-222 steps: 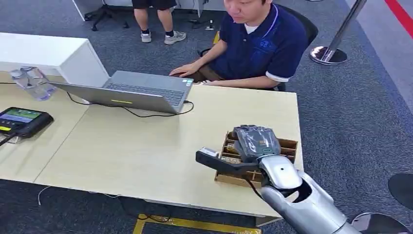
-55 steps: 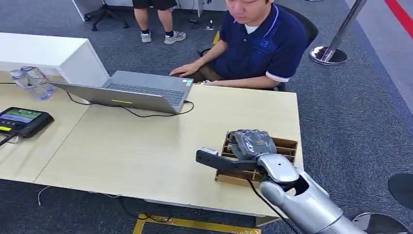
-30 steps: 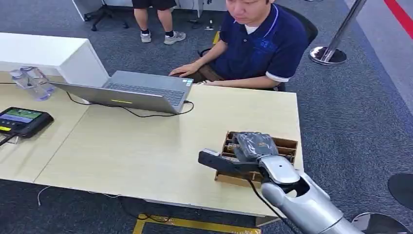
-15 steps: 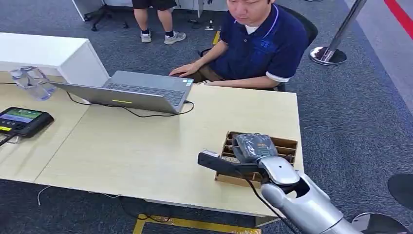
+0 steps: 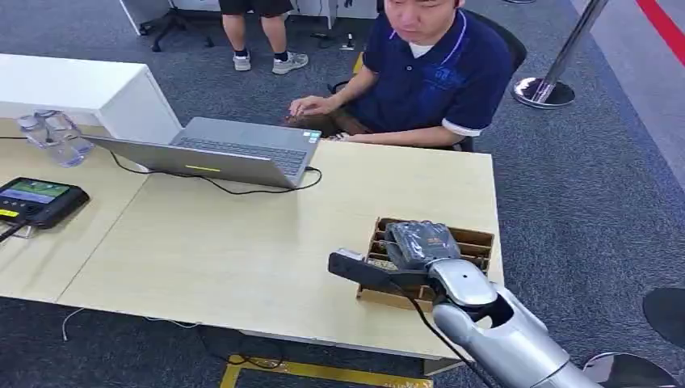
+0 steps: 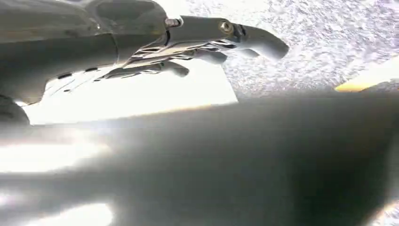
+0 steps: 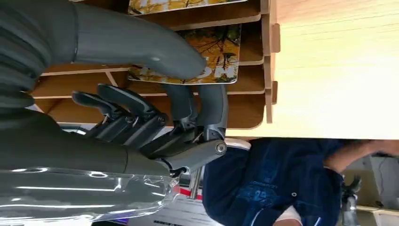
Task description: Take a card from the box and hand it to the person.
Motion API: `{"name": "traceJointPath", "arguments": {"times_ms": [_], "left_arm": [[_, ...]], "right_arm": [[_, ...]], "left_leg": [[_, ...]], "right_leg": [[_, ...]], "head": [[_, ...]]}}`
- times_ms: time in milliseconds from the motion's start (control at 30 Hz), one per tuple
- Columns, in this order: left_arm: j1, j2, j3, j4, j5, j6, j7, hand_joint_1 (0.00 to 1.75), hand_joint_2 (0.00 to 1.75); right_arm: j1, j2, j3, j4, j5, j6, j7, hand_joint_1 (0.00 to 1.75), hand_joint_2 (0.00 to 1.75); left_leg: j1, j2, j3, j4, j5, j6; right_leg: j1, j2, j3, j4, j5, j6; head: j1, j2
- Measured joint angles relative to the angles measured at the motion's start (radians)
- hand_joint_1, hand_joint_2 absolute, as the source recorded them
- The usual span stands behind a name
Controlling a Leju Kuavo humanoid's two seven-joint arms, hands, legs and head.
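The robot's right hand (image 5: 416,241) hangs over the slotted brown cardboard box (image 5: 478,242) at the near right corner of the pale wooden worktop (image 5: 242,242), much where it was a second ago; what has changed is the person in the dark blue polo shirt (image 5: 428,77) across the worktop, whose hand (image 5: 311,105) has lifted off his lap behind the grey open laptop (image 5: 234,149) and whose head has shifted slightly; in the right wrist view the dark fingers (image 7: 207,106) and thick grey thumb reach down into a slot beside a card printed with yellow autumn leaves (image 7: 211,56), which stands in its compartment, still in the box; whether fingers and thumb pinch that card cannot be told, and none is lifted clear; the left hand (image 6: 188,52) hangs below the worktop edge, fingers loosely apart and holding nothing; judging by this, the handover has a waiting receiver but the card has yet to be drawn out.
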State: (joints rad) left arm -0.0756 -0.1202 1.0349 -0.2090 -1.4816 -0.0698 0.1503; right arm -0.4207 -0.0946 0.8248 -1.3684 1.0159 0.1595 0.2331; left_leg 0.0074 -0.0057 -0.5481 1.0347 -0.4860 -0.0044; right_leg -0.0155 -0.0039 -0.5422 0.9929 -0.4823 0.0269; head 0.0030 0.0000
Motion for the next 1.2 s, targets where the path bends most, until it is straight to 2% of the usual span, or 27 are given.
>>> {"name": "traceJointPath", "arguments": {"times_ms": [400, 1067, 1200], "left_arm": [[0.000, 0.011, 0.000, 0.000, 0.021, 0.001, -0.008, 0.00, 1.75], [0.000, 0.014, 0.000, 0.000, 0.006, -0.001, -0.016, 0.00, 1.75], [0.000, 0.014, 0.000, 0.000, 0.005, -0.002, -0.017, 0.00, 1.75]], "right_arm": [[-0.001, 0.000, -0.006, -0.011, -0.004, -0.004, -0.001, 1.75, 1.75], [-0.028, -0.006, -0.089, -0.127, -0.019, 0.000, 0.000, 1.75, 1.75], [-0.046, -0.007, -0.118, -0.153, -0.065, -0.011, -0.021, 1.75, 1.75]], "left_leg": [[0.000, 0.000, -0.001, 0.000, 0.000, 0.001], [0.000, 0.000, -0.002, 0.002, 0.001, 0.001], [0.000, 0.000, -0.002, 0.002, 0.001, 0.001]], "right_leg": [[0.000, 0.000, 0.000, 0.000, 0.001, 0.000], [0.000, 0.000, 0.000, 0.000, 0.001, 0.001], [0.000, 0.000, -0.001, 0.000, 0.001, 0.001]], "head": [[0.000, 0.000], [0.000, 0.000], [0.000, 0.000]]}}
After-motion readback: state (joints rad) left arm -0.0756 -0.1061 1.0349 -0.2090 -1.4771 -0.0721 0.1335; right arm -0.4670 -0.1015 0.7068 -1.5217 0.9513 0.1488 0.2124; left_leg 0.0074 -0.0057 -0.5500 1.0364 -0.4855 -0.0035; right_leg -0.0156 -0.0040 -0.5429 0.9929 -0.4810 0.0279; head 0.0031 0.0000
